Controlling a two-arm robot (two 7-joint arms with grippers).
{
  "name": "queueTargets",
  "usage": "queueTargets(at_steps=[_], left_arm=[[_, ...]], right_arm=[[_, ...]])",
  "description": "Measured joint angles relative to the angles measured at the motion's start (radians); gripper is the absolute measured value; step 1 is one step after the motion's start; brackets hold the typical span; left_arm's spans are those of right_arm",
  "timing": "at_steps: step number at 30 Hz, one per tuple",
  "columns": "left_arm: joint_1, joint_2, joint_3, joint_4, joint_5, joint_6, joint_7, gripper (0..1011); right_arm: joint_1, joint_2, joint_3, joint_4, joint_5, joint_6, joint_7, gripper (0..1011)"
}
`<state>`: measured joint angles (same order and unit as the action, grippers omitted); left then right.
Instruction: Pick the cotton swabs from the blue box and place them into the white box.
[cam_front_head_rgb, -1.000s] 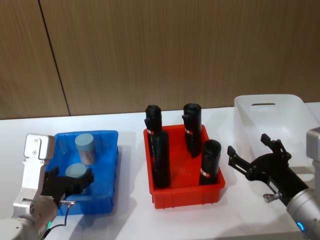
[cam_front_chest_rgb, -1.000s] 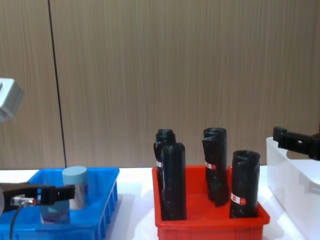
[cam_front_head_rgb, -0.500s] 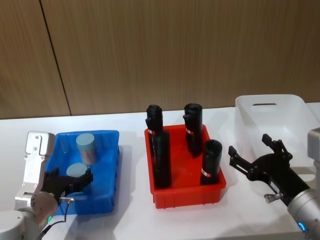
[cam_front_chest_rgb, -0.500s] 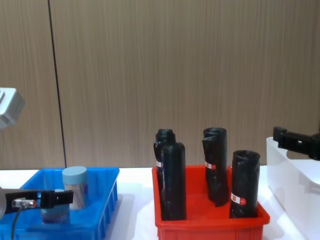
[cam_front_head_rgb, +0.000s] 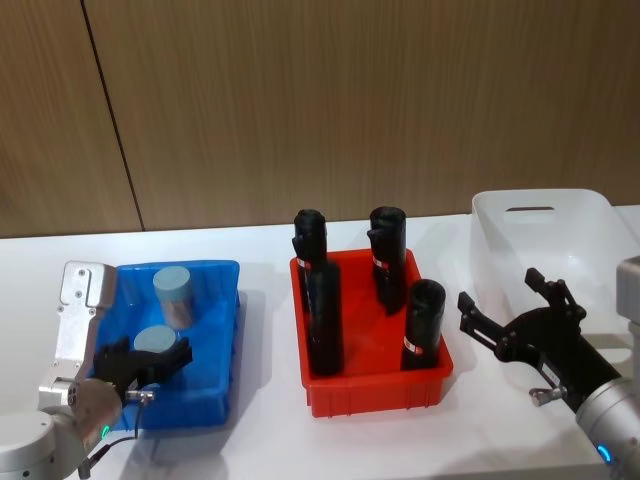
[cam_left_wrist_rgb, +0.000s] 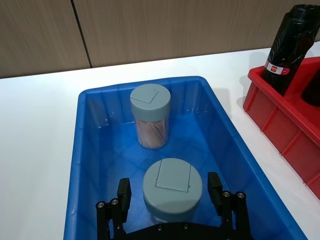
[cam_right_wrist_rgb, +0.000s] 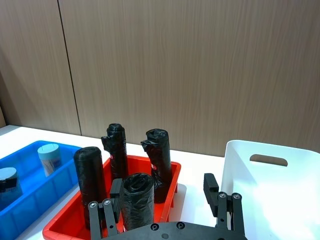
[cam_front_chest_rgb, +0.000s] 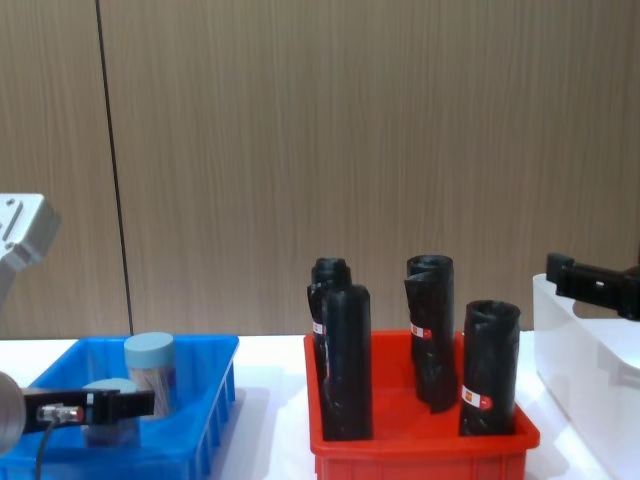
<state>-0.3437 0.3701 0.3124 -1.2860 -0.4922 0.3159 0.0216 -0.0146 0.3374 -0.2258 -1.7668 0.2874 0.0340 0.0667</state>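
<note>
In the blue box (cam_front_head_rgb: 205, 370), both jars of cotton swabs stand upright, lids up. The left gripper (cam_left_wrist_rgb: 169, 182) is spread either side of the nearer jar (cam_front_head_rgb: 152, 340), with the farther jar (cam_front_head_rgb: 171, 290) behind it. Past the red bin (cam_front_head_rgb: 370, 392), the right gripper (cam_front_head_rgb: 497, 290) hovers spread near the white box (cam_front_head_rgb: 590, 215).

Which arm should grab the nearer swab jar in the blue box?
Left. The left tool is open, fingers either side of the nearer jar in the blue box. The right tool hangs far off by the white box.
</note>
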Motion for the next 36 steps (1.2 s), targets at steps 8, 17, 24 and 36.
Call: queueTargets(at_steps=[8,17,24,36], left_arm=[[-0.023,-0.014,0.000,0.051,0.005,-0.016,-0.033,816],[-0.032,-0.019,0.000,0.076,0.013,-0.036,-0.055,669],[-0.031,-0.015,-0.002,0.061,0.040,-0.056,-0.072,669],[-0.019,0.013,-0.008,-0.028,0.118,-0.097,-0.170,669]], right_arm=[[0.000,0.000,0.000,0.000,0.000,0.000,0.000,1002],[0.000,0.000,0.000,0.000,0.000,0.000,0.000,1001],[0.000,0.000,0.000,0.000,0.000,0.000,0.000,1002],[0.000,0.000,0.000,0.000,0.000,0.000,0.000,1001]])
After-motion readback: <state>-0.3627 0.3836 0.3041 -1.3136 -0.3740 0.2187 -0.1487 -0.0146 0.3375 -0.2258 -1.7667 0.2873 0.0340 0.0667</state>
